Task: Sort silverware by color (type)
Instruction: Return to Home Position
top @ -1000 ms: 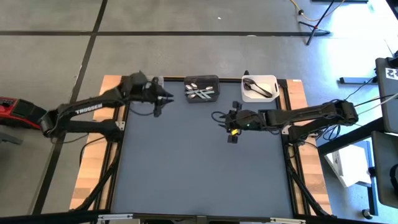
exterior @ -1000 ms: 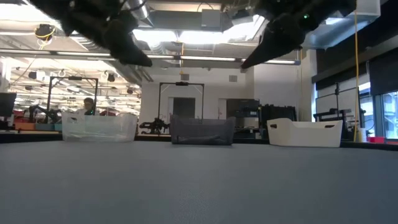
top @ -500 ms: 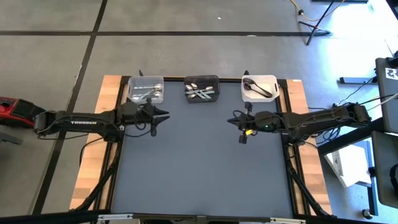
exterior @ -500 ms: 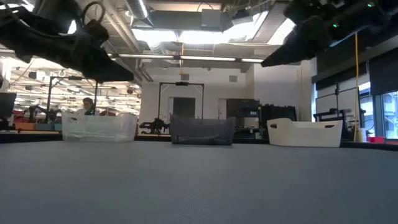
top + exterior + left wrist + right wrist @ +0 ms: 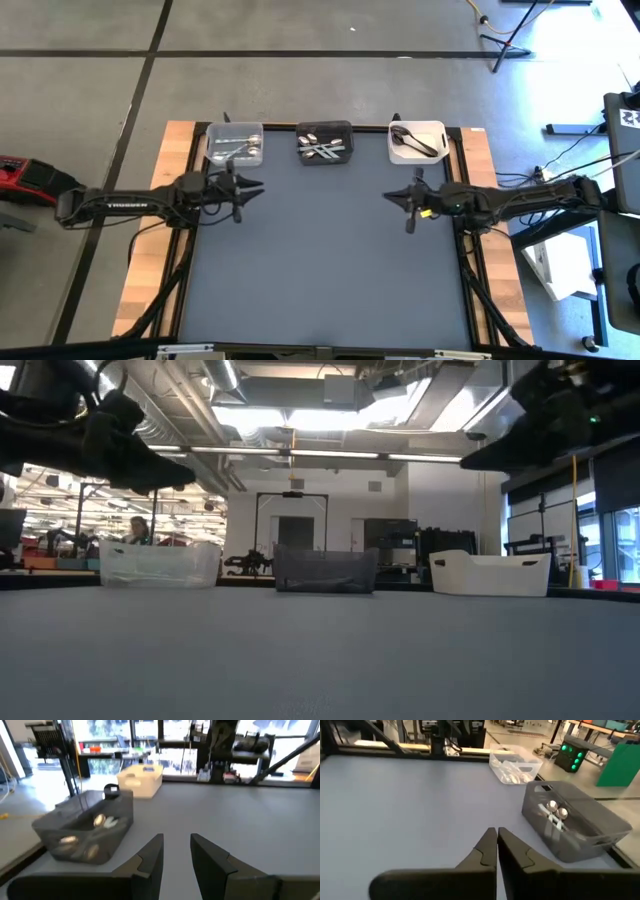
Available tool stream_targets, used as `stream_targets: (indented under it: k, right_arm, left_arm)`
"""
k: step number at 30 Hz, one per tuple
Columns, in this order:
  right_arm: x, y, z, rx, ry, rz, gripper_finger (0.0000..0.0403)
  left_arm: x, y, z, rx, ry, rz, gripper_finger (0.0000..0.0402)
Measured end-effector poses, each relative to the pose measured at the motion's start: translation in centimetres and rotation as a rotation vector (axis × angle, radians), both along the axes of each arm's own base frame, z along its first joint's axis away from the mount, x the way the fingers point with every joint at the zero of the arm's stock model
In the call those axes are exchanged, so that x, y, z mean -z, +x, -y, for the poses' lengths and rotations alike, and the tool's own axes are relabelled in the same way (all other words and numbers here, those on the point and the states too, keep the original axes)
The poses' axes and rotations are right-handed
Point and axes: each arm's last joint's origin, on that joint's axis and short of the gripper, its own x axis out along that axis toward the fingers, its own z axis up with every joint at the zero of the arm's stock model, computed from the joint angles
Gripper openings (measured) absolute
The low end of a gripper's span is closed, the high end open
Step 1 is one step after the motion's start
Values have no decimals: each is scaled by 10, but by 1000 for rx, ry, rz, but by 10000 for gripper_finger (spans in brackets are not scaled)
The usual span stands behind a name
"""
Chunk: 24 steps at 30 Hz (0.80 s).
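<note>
The silverware lies in three bins along the table's far edge. Silver spoons (image 5: 236,150) rest in the clear bin (image 5: 213,146), more shiny spoons (image 5: 322,148) in the black bin (image 5: 345,128), and dark spoons (image 5: 416,143) in the white bin (image 5: 440,130). My left gripper (image 5: 256,185) hovers above the mat near the table's left edge, open, with nothing between its fingers (image 5: 150,855). My right gripper (image 5: 390,196) hovers near the right edge, shut and empty (image 5: 497,840). Both point toward the table's middle.
The dark mat (image 5: 320,260) between the two grippers is bare. Wooden table strips (image 5: 160,250) show at its left and right sides. In the low view a person (image 5: 140,532) is in the room far behind the bins.
Both arms have drawn back. My left gripper has moved away from the clear bin toward the table's left and near side. My right gripper has gone toward the right edge and has shut. The spoons stay in the bins.
</note>
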Motion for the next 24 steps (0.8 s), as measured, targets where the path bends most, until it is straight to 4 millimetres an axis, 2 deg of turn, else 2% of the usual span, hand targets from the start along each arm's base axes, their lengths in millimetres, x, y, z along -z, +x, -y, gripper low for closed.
stream_targets:
  k: [12,24]
  right_arm:
    - [18,-37,3,30,32,143,7]
    - [14,-64,4,9,43,251,7]
  left_arm:
    - [2,-8,2,-4,4,51,91]
    - [1,-8,2,-4,7,64,91]
